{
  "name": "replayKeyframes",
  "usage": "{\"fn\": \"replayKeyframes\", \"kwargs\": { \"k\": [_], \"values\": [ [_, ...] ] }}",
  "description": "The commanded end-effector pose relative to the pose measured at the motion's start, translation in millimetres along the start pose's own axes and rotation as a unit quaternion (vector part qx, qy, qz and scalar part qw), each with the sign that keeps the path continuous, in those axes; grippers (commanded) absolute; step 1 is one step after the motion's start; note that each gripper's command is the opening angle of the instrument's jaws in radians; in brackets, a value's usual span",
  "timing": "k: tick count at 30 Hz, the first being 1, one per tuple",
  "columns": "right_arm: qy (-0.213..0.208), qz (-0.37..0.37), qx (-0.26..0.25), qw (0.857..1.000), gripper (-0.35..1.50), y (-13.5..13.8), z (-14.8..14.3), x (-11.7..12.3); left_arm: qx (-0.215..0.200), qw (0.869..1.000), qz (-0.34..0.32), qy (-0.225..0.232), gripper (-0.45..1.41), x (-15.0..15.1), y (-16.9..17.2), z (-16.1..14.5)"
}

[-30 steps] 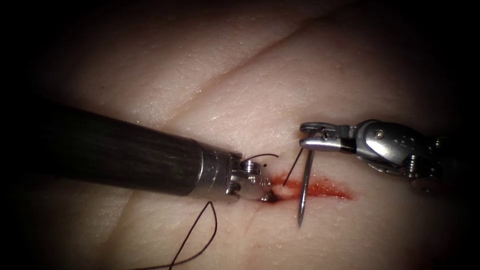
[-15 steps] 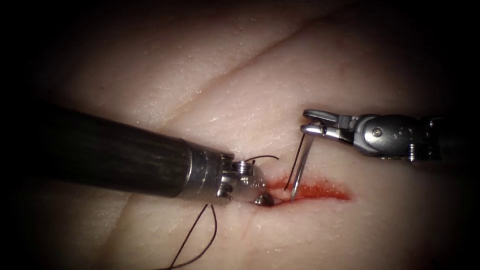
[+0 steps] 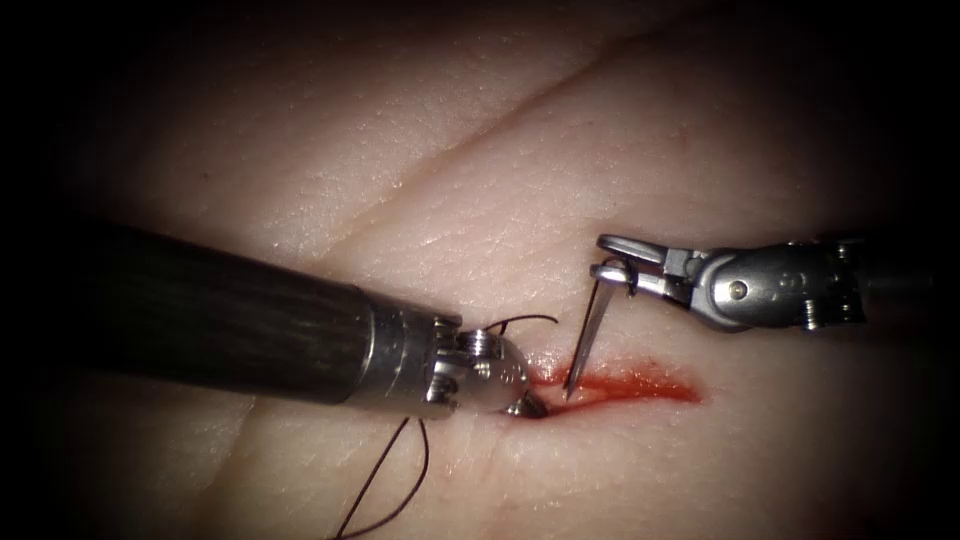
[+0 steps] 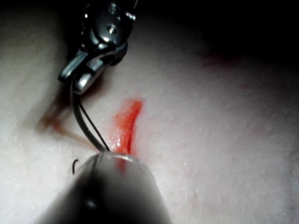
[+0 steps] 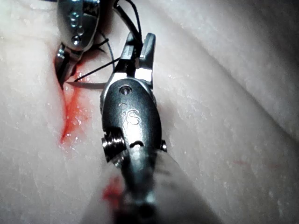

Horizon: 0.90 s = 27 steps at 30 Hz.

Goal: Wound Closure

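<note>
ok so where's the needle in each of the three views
Endoscope view: the needle hangs from the right tool, tip at the cut.
Left wrist view: the needle curves from those jaws toward the cut.
Right wrist view: its tip meets the cut.
Shared landmark: the cut.

Tissue (image 3: 480, 180): carries all. Cut (image 3: 620, 385): runs left-right, mid-scene. Left tool (image 3: 522, 398): enters from left, tip at cut's left end, touching tissue. Right tool (image 3: 612, 262): enters from right, just beyond cut on far side. Needle (image 3: 585, 335): held near its upper end in right tool's fingers (image 3: 625, 246), hanging down, point at cut. Thread (image 3: 385, 480): loops on near side, below left tool.
</note>
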Motion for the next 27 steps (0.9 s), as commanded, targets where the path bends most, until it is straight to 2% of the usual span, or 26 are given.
{"fn": "replayKeyframes", "kwargs": {
  "k": [1, 9, 17, 20, 26, 27],
  "values": [
    [0.001, -0.004, 0.001, 1.000, -0.35, -1.1, 0.6, -0.7, -0.001, 1.000, 0.001, 0.001, 0.05, 0.1, -0.1, 0.5],
    [0.001, -0.013, -0.001, 1.000, -0.35, -2.7, 0.4, -1.9, 0.000, 1.000, 0.000, 0.018, 0.02, 0.6, -0.3, -0.7],
    [0.003, -0.020, -0.001, 1.000, -0.35, -4.4, 0.3, -2.2, 0.002, 1.000, -0.002, 0.022, 0.02, 0.6, -0.3, -0.6],
    [-0.002, -0.029, 0.002, 1.000, -0.35, -5.6, -0.4, -3.5, 0.002, 1.000, -0.002, 0.023, 0.02, 0.6, -0.2, -0.6],
    [-0.003, -0.021, 0.001, 1.000, -0.35, -5.2, -1.7, -4.0, 0.003, 1.000, -0.002, 0.028, -0.01, 0.8, -0.1, -0.9],
    [-0.002, -0.011, 0.001, 1.000, -0.35, -5.0, -1.6, -3.9, 0.013, 0.999, -0.004, 0.038, -0.03, 1.2, 0.1, -1.6]
  ]
}}
